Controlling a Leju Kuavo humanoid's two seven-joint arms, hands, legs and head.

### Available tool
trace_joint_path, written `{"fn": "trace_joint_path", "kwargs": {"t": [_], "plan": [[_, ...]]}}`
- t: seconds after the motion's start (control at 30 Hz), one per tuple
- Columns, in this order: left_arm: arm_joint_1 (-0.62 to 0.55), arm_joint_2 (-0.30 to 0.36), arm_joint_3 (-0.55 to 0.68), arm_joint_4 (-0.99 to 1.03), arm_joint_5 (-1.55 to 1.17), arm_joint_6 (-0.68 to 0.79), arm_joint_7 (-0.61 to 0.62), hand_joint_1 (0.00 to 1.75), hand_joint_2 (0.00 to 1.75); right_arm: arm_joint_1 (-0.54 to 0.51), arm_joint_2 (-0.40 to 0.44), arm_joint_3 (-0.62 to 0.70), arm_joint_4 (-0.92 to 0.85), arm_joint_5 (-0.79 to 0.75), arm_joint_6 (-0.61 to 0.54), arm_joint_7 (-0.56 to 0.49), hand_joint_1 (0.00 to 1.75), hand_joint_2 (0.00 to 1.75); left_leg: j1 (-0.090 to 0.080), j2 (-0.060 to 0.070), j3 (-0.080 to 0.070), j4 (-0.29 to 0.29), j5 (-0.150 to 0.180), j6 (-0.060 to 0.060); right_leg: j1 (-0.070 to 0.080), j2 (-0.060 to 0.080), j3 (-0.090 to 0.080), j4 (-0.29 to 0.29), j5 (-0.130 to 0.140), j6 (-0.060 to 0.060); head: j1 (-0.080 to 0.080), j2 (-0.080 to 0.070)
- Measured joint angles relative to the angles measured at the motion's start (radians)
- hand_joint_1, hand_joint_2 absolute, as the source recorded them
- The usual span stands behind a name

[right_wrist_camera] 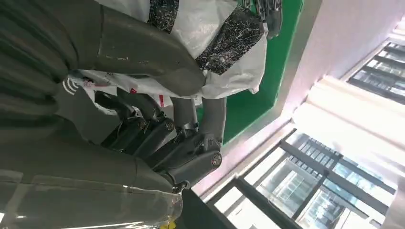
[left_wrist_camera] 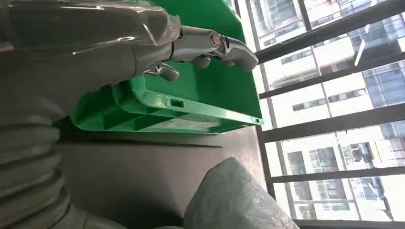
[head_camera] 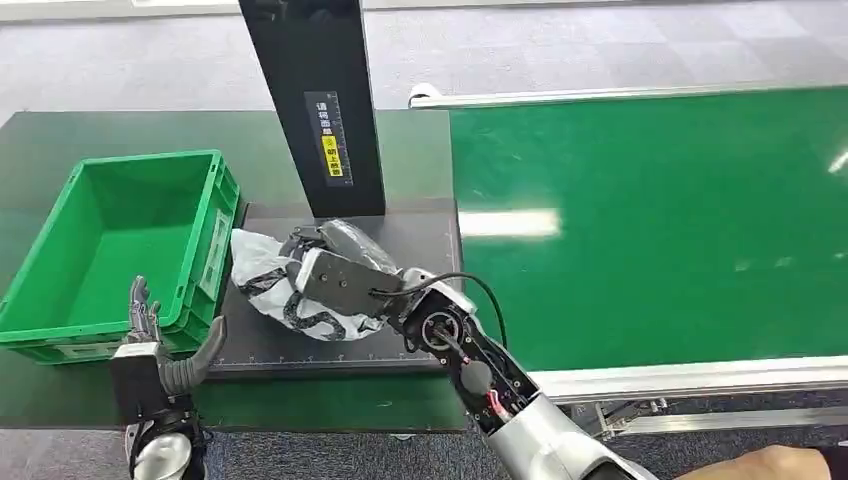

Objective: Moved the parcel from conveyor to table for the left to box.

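The soft white plastic-wrapped parcel with black marbled patches (head_camera: 270, 285) is off the green conveyor belt (head_camera: 650, 220) and is held over the dark mat (head_camera: 420, 240) of the dark green table (head_camera: 60, 140), just beside the green plastic crate (head_camera: 60, 262). The right hand (head_camera: 335, 275) lies on top of it, and in the right wrist view its thumb and dark fingers (right_wrist_camera: 143, 126) are curled around the wrapping, so it holds the parcel; the carry looks nearly finished, with only the turning over, laying down, letting-go and pulling back left for this arm. The left hand (head_camera: 150, 345) waits at the near corner of the crate, fingers apart and holding nothing, so the boxing is not yet begun. A black upright post with a yellow label (head_camera: 320, 100) stands just behind the parcel, and the crate's right wall is what the parcel must be lifted over. A person's hand (head_camera: 770, 465) shows at the lower right edge, well apart from the work.
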Motion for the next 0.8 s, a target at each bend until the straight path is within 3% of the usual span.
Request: {"fn": "trace_joint_path", "kwargs": {"t": [0.03,0.27,0.37,0.57,0.8], "plan": [[0.0,0.0,0.003,0.0,-0.001,0.0,0.002,0.0,1.75,-0.005,0.006,0.007,0.012,-0.009,0.001,0.001,0.0,1.75,0.0,0.0,0.0,0.0,0.0,0.0,0.0,0.0,0.0,0.0,0.0,0.0,0.0,0.0],[0.006,-0.009,0.024,0.0,-0.022,-0.005,0.017,0.0,1.75,-0.048,0.029,0.105,0.127,-0.176,-0.051,0.037,0.0,1.75,0.0,0.0,0.0,0.0,0.0,0.0,0.0,0.0,0.0,0.0,0.0,0.0,0.0,0.0],[0.008,-0.011,0.034,0.0,-0.032,-0.01,0.019,0.0,1.75,-0.051,0.028,0.108,0.164,-0.262,-0.037,-0.006,0.0,1.75,0.0,0.0,0.0,0.0,0.0,0.0,0.0,0.0,0.0,0.0,0.0,0.0,0.0,0.0],[0.025,-0.013,0.066,-0.007,-0.06,-0.014,0.014,0.0,1.75,-0.026,-0.007,-0.008,0.153,-0.329,0.051,-0.093,0.0,1.75,0.0,0.0,0.0,0.0,0.0,0.0,0.0,0.0,0.0,0.0,0.0,0.0,0.0,0.0],[0.073,-0.014,0.132,-0.089,-0.119,-0.04,0.017,0.0,1.75,0.094,-0.07,-0.177,-0.037,-0.381,0.114,-0.117,0.0,1.75,0.0,0.0,0.0,0.0,0.0,0.0,0.0,0.0,-0.001,0.0,0.0,0.0,0.0,0.0]]}}
